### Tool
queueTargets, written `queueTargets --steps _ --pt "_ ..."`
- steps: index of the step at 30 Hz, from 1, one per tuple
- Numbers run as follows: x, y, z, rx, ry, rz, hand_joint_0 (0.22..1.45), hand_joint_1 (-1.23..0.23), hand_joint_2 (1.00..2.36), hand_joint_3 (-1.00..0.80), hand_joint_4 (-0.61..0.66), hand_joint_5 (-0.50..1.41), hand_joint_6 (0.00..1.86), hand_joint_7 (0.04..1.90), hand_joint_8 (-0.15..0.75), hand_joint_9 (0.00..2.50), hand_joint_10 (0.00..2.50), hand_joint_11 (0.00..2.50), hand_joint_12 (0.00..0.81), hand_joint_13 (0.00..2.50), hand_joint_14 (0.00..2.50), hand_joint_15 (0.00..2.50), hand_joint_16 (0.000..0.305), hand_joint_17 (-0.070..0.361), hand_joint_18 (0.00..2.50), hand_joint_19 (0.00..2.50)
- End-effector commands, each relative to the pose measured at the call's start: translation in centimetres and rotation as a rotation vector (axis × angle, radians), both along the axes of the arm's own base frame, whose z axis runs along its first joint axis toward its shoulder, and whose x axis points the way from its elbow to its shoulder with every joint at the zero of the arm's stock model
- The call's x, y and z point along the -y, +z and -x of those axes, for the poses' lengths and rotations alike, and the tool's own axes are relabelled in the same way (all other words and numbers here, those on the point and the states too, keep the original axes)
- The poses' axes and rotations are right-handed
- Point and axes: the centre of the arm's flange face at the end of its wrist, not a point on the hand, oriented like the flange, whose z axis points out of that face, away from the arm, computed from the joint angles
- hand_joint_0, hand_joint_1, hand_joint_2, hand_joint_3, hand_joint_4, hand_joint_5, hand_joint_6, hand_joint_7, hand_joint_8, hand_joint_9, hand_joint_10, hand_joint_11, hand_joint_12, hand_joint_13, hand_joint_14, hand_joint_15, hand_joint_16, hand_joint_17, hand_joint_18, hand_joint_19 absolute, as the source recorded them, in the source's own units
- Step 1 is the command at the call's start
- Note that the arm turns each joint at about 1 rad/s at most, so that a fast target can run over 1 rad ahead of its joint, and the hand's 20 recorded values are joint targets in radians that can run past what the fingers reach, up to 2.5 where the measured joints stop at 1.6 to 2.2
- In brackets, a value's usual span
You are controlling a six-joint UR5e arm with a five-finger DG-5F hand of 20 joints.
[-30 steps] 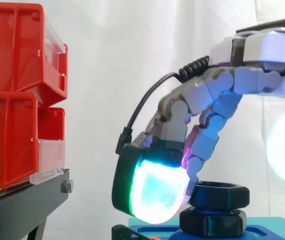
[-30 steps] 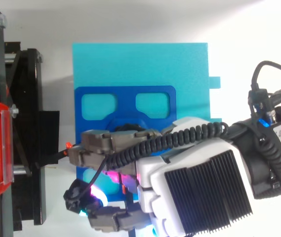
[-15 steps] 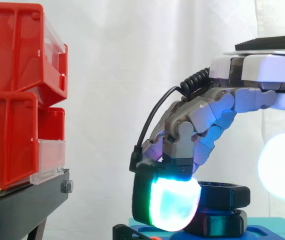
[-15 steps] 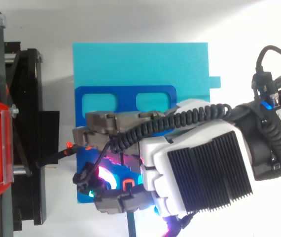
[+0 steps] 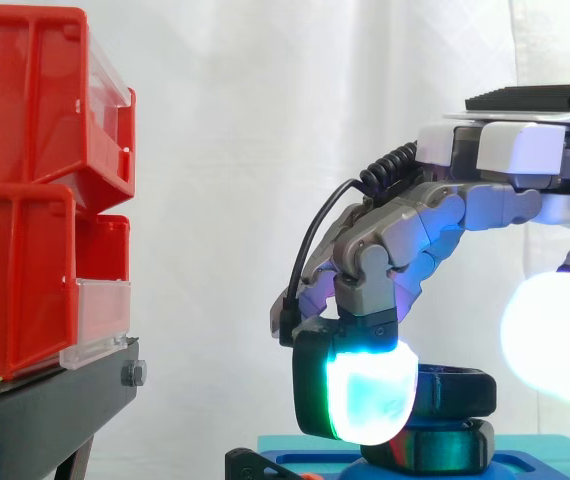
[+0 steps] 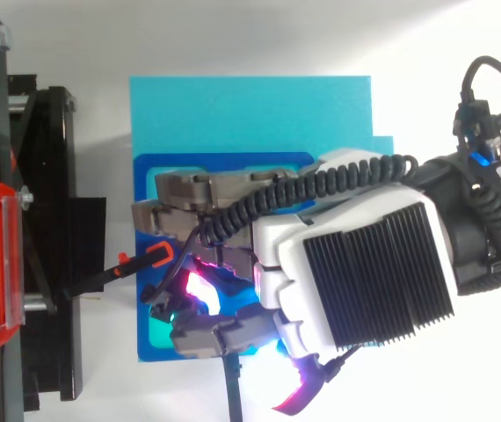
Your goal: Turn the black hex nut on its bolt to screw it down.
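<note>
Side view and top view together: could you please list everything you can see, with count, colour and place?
nut: one, black, hex, upper of two stacked pieces, under the hand
lower hex piece: one, black, directly beneath the nut, on the plate
plate: one, dark blue with cut-outs, lying on the base
base: one, cyan, flat, middle of the top view
rod: one, black with orange tip, at the plate's left edge
bins: at least two, red, stacked at left
stand: one, black, under the bins
curtain: one, white, behind everything
hand: one, grey and white, fingers curled round the nut, a glowing cyan-white pad at the nut's left side
</note>
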Motion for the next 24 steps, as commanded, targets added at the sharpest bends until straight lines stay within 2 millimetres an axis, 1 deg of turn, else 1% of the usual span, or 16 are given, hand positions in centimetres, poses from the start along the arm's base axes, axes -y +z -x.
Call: queueTargets --steps 1,10,18,21,22,24 --pt "0.5 0.1 0.0 0.012 0.003 -0.001 0.51 -0.17 1.00 -0.50 -0.01 0.04 0.51 1.23 0.293 1.15 0.01 0.31 0.308 0.70 0.01 0.17 0.045 0.100 0.60 0.47" --pt "1.9 0.2 0.0 0.022 -0.006 0.002 0.51 -0.17 1.00 -0.50 -0.01 0.04 0.51 1.23 0.293 1.15 0.01 0.31 0.310 0.71 0.01 0.17 0.045 0.101 0.60 0.47" --pt "4.4 0.2 0.3 0.040 -0.009 0.009 0.51 -0.17 1.00 -0.50 -0.01 0.04 0.51 1.20 0.295 1.15 0.01 0.31 0.312 0.71 0.01 0.17 0.045 0.101 0.61 0.47" --pt "5.0 0.2 0.4 0.042 -0.010 0.011 0.51 -0.18 1.00 -0.50 0.00 0.04 0.51 1.20 0.292 1.15 0.01 0.31 0.309 0.71 0.01 0.17 0.045 0.101 0.61 0.47" --pt "5.5 0.3 0.5 0.045 -0.009 0.011 0.51 -0.18 1.00 -0.50 0.00 0.03 0.51 1.20 0.296 1.15 0.01 0.30 0.310 0.71 0.01 0.18 0.045 0.101 0.61 0.47" --pt "5.9 0.3 0.6 0.046 -0.004 0.010 0.51 -0.18 1.00 -0.50 0.00 0.04 0.51 1.20 0.292 1.14 0.01 0.30 0.310 0.71 0.01 0.18 0.045 0.101 0.61 0.47"
